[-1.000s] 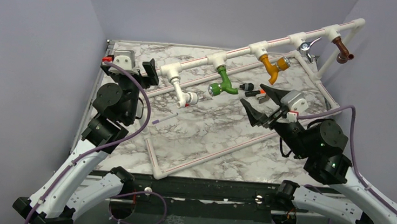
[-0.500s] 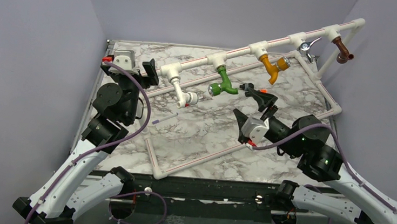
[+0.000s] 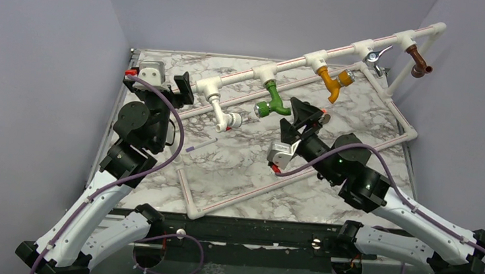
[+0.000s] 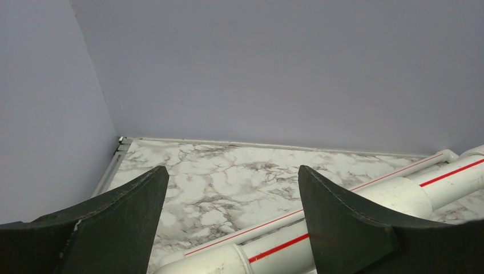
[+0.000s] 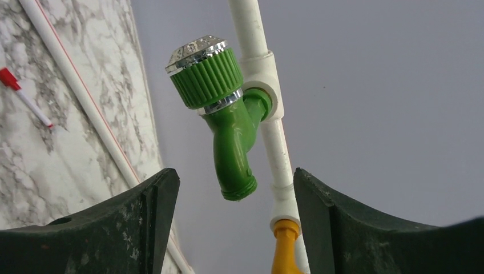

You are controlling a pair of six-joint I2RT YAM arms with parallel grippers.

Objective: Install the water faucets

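The green faucet point(image 3: 273, 102) with a round silver knob point(image 5: 194, 50) hangs screwed into the white red-striped pipe frame point(image 3: 299, 61). A white faucet point(image 3: 223, 117), a yellow one point(image 3: 333, 80), a chrome one point(image 3: 374, 58) and a brown one point(image 3: 418, 61) hang along the same pipe. My right gripper point(image 3: 294, 120) is open and empty just right of the green faucet. In the right wrist view the green spout point(image 5: 231, 142) sits just beyond my open right gripper point(image 5: 234, 188), not touched. My left gripper point(image 3: 181, 86) is open at the pipe's left end, the pipe point(image 4: 274, 248) lying low between its fingers.
The frame's lower pipes point(image 3: 248, 190) lie across the marble table. A thin pen point(image 3: 201, 145) lies on the table left of centre, and a red-capped pen point(image 5: 23, 97) shows in the right wrist view. Grey walls close in on the left, back and right.
My right arm has swung left and rolled its wrist, bringing the open gripper down beside the green faucet. The left arm has not moved.
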